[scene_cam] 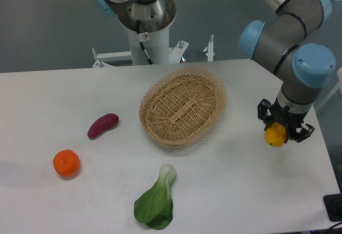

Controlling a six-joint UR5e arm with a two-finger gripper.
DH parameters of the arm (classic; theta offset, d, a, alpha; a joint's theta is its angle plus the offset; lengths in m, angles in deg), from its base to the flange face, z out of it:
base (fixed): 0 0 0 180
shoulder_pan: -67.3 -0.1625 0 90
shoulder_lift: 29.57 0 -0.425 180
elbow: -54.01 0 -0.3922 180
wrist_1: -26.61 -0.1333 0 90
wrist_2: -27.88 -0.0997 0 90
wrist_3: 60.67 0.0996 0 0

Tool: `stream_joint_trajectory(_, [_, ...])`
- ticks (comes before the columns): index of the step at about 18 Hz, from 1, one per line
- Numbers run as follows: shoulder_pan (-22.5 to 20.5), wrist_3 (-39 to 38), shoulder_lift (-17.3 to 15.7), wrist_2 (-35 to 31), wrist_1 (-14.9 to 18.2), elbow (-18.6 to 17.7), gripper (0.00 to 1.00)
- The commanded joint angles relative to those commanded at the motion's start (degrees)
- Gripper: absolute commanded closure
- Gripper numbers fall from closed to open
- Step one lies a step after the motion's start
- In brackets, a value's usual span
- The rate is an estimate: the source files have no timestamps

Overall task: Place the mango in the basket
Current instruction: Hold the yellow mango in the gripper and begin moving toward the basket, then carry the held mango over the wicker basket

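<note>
Camera view, gripper (278,132) jaws clamped on the mango (276,135), smooth yellow-orange, only its rounded end showing, well right of the basket (183,106), above the white surface (80,95)

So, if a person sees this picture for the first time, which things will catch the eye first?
Probably the pincer at the right side of the table, shut on the yellow mango. Next comes the empty wicker basket in the middle. Then the bright colours at the left and front: an orange fruit, a purple sweet potato and a green leafy vegetable.
</note>
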Motion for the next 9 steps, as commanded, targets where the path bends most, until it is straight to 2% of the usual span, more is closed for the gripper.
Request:
stream_joint_trajectory(5, [0.61,-0.09,-1.58,0.00,-0.52,-4.39,0.64])
stream_joint_trajectory(9, [3.07,-1.31,-3.25,-0.35,-1.75,-8.51,0.64])
